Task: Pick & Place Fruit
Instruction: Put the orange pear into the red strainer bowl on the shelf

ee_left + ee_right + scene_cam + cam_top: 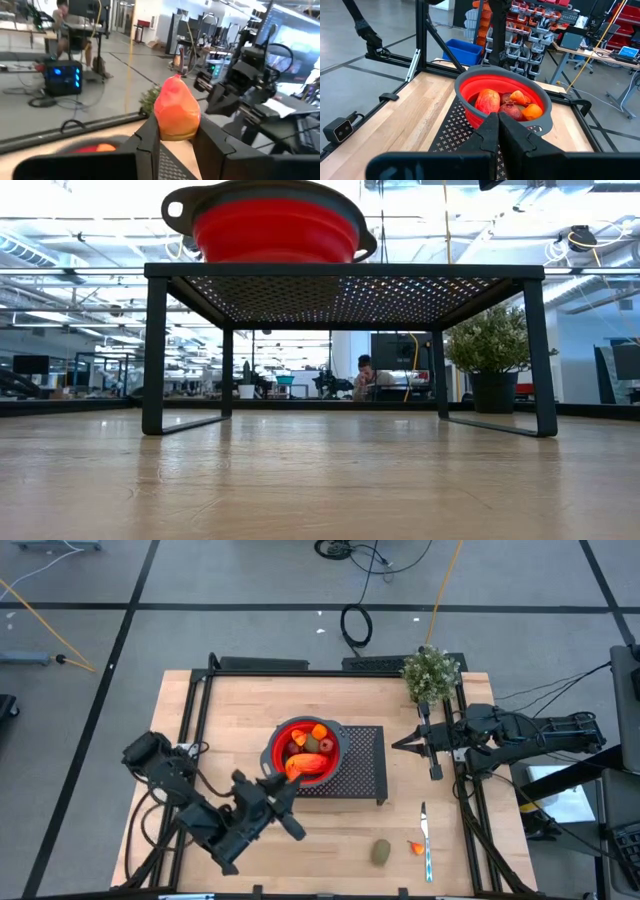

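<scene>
short orange-red fruit (299,768) clamped between the left gripper (281,783) fingers, over the red bowl's near rim. dark red, orange and brownish pieces (312,740) lie inside the bowl. one brownish-green oval (381,853) and a tiny orange bit (416,847) rest on the table, just apart.

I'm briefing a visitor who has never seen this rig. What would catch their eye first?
The red bowl of toy fruit on the black mesh rack at mid-table stands out. The left gripper holds an orange-red fruit at the bowl's near rim, while the right gripper waits shut beside the rack.
</scene>
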Controlling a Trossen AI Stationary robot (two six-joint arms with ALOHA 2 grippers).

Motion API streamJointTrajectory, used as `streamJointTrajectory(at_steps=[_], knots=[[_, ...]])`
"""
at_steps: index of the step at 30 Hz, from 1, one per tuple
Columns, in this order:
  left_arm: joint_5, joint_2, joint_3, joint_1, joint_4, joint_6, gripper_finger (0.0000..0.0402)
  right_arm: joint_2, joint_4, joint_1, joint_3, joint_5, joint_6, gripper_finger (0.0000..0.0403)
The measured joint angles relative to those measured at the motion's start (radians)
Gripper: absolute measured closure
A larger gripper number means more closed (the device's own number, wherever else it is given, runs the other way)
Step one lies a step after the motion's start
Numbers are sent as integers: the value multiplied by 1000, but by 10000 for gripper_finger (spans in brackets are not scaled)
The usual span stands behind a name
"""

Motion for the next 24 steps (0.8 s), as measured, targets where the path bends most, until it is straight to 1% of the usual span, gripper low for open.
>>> streamJointTrajectory(at_steps=[5, 8, 16, 24], knots=[[1, -83, 0, 23, -199, -1, 316, 0, 0, 0, 0, 0, -1, 399], [1, -124, 0, 45, -273, -15, 316, 0, 0, 0, 0, 0, -2, 399], [1, -186, 0, 138, -318, 42, 316, 0, 0, 0, 0, 0, -2, 399], [0, -192, -1, 230, -332, 60, 316, 0, 0, 0, 0, 1, -3, 399]])
